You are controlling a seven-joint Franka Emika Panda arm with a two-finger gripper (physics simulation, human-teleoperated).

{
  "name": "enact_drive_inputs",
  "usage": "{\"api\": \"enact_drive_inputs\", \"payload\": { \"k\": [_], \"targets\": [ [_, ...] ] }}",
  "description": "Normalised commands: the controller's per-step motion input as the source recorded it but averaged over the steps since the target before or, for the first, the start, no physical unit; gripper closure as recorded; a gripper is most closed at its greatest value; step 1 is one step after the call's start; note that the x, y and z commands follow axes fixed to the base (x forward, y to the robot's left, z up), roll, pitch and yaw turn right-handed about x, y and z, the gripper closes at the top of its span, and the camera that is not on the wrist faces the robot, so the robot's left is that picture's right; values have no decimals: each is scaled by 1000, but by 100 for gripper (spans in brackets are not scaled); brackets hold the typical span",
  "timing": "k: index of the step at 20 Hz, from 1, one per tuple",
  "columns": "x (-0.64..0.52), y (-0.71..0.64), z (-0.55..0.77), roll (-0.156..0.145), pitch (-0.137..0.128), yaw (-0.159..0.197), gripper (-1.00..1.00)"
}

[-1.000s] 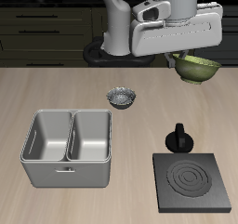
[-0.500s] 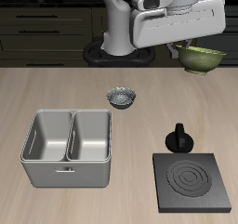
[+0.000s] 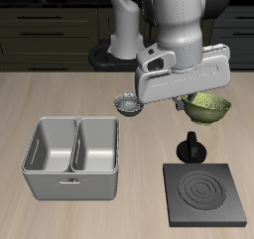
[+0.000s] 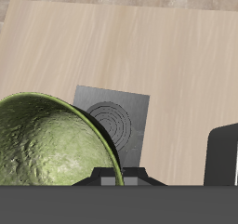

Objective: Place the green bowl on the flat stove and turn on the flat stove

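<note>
The olive-green bowl point(image 3: 206, 107) hangs above the table with its rim held by my gripper point(image 3: 192, 101), which is shut on it. It is behind the flat stove point(image 3: 206, 195), a black square plate with ring marks near the table's front edge. The stove's round black knob point(image 3: 190, 147) stands at its back edge, just below the bowl. In the wrist view the green bowl point(image 4: 46, 144) fills the close foreground, with the flat stove point(image 4: 116, 121) on the table beyond it. Both dark fingertips show at the bottom edge.
A grey two-compartment metal basin point(image 3: 74, 156) sits toward the table's front, away from the stove. A small grey-and-white patterned bowl point(image 3: 129, 105) rests on the table farther back, beside my hand. Dark cabinets point(image 3: 50, 25) run behind the table.
My gripper has come down and forward with the green bowl, from high at the back of the table to a spot just behind the stove's knob.
</note>
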Motion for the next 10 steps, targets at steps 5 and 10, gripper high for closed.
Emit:
{"api": "enact_drive_inputs", "payload": {
  "k": [5,10],
  "targets": [
    [112,-109,-627,7,13,32,100],
    [111,-179,-398,3,13,10,100]
  ]
}}
